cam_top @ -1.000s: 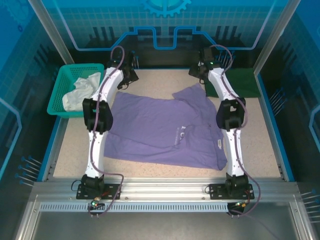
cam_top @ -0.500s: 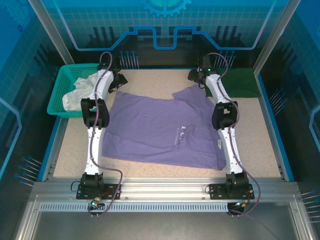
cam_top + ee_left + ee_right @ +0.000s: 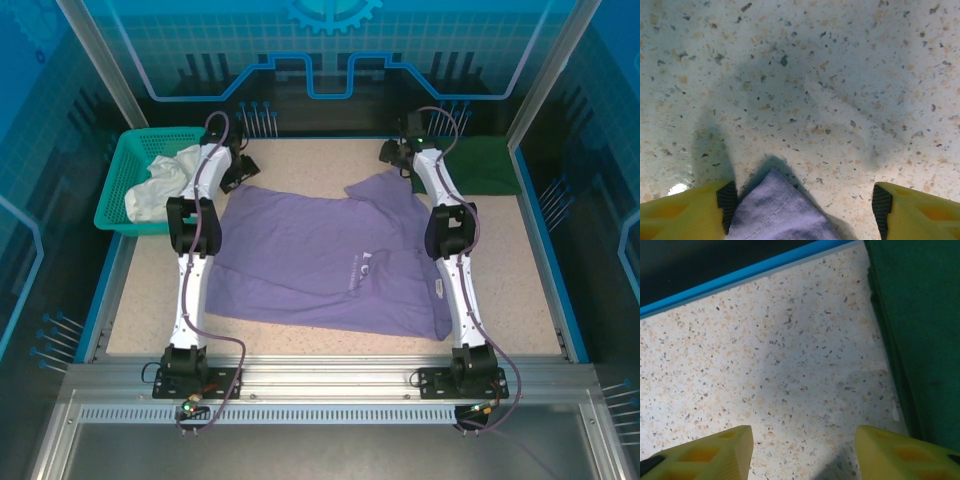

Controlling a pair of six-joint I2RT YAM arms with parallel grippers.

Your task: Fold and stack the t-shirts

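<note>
Lying spread, the purple t-shirt (image 3: 300, 250) shows possibly lettered chest print (image 3: 368, 263).

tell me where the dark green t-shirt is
In the top view the folded dark green cloth t-shirt lies at the far right corner of the table, beyond the lavender-purple t-shirt.

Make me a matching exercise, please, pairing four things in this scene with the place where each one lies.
Things:
1. lavender t-shirt
2. dark green t-shirt
3. teal basket
4. white cloth

Places:
A. inside the basket
B. at the far right of the table
C. spread out across the middle of the table
D. at the far left edge of the table

Pairs: 1-C; 2-B; 3-D; 4-A
</note>
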